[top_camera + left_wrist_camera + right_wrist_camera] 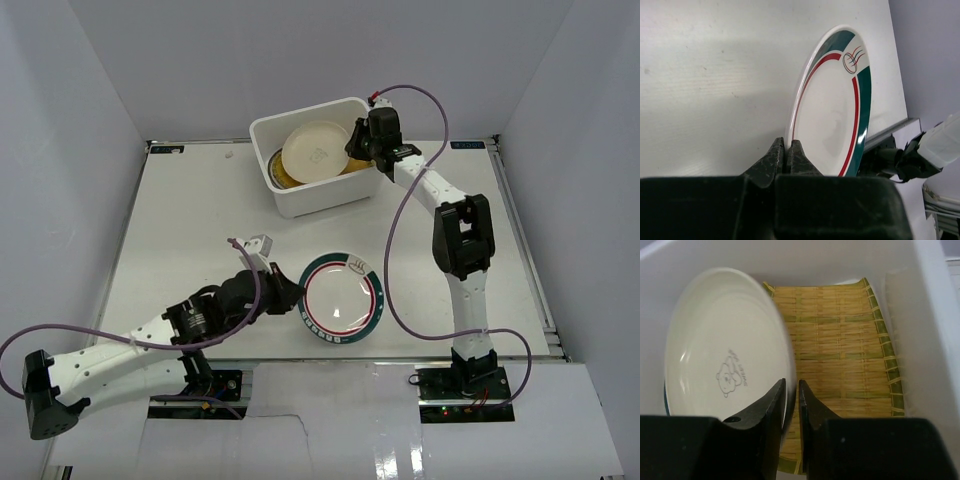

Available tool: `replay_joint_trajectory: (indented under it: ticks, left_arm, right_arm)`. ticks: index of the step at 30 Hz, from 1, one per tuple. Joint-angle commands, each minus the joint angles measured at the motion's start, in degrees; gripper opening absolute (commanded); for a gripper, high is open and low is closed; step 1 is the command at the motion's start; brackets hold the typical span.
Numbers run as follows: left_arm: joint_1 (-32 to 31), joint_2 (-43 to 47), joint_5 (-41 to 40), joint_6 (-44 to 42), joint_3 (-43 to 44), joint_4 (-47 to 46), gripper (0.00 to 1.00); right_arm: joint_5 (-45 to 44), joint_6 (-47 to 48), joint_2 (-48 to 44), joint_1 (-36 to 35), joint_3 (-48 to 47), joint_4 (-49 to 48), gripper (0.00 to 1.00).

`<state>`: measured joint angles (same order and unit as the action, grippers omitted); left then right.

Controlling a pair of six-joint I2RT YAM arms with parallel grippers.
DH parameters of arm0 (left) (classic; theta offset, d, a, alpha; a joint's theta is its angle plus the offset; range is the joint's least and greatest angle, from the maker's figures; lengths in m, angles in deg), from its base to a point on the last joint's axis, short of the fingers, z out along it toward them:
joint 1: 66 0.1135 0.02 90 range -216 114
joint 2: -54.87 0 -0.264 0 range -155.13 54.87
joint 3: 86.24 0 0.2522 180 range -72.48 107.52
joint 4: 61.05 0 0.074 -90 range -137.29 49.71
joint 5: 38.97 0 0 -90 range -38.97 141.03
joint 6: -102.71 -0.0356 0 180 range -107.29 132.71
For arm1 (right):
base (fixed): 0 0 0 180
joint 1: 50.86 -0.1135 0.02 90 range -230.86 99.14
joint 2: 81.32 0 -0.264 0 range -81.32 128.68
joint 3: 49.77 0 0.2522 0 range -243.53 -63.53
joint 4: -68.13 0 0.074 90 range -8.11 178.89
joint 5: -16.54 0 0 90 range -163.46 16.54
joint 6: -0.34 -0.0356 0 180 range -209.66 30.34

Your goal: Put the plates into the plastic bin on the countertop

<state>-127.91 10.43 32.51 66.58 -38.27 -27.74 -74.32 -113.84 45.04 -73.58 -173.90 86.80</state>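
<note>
A white plate with a green and red rim (342, 295) (835, 115) is tilted up off the countertop (200, 230), and my left gripper (290, 292) (788, 150) is shut on its near-left rim. At the back stands the white plastic bin (300, 205) (935, 340). Inside it a cream plate (315, 150) (725, 355) leans over a yellow woven-look plate (355, 166) (840, 355). My right gripper (362, 140) (792, 390) hangs over the bin's right end. Its jaws straddle the cream plate's blurred rim, slightly parted, with a sliver of gap at the right finger.
White walls enclose the countertop on three sides. A metal rail (525, 250) runs along its right edge. The right arm's purple cable (400, 250) loops over the table beside the rimmed plate. Both arm bases sit at the near edge.
</note>
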Motion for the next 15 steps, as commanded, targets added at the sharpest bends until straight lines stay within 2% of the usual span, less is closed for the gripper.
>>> replay_joint_trajectory:
  ticks: [1, 2, 3, 5, 8, 11, 13, 15]
  left_arm:
    - [0.6, 1.2, -7.0, -2.2, 7.5, 2.8, 0.00]
    - [0.7, 0.9, -7.6, -3.0, 8.6, 2.9, 0.00]
    - [0.8, -0.5, -8.8, -4.3, 10.7, 2.9, 0.00]
    - [1.1, -1.9, -9.7, -5.5, 12.6, 2.8, 0.00]
    - [2.2, -4.5, -10.0, -7.8, 14.9, 1.4, 0.00]
    - [6.1, -6.9, -6.2, -9.6, 16.5, -2.2, 0.00]
    - [10.8, -8.8, -1.3, -10.3, 17.5, -3.7, 0.00]
    - [15.0, -10.3, 1.6, -11.1, 20.0, -5.7, 0.00]
  right_arm:
    - [-1.9, 2.4, -0.1, -1.0, -4.2, -1.1, 0.23]
    - [-1.9, 2.4, -0.2, -1.1, -3.6, -1.1, 0.29]
    - [-1.5, 2.5, -0.4, -1.2, -3.3, -1.6, 0.41]
    - [-1.1, 2.7, -1.6, -1.1, -2.6, -1.8, 0.57]
    - [-0.6, 3.4, -4.4, -1.1, -2.7, -1.4, 0.74]
    - [-0.2, 4.3, -9.3, -1.0, -1.8, -1.1, 0.94]
    - [0.3, 4.7, -14.4, -0.6, 0.7, -1.6, 0.98]
    - [0.3, 4.7, -18.3, 0.1, 5.0, -1.9, 0.95]
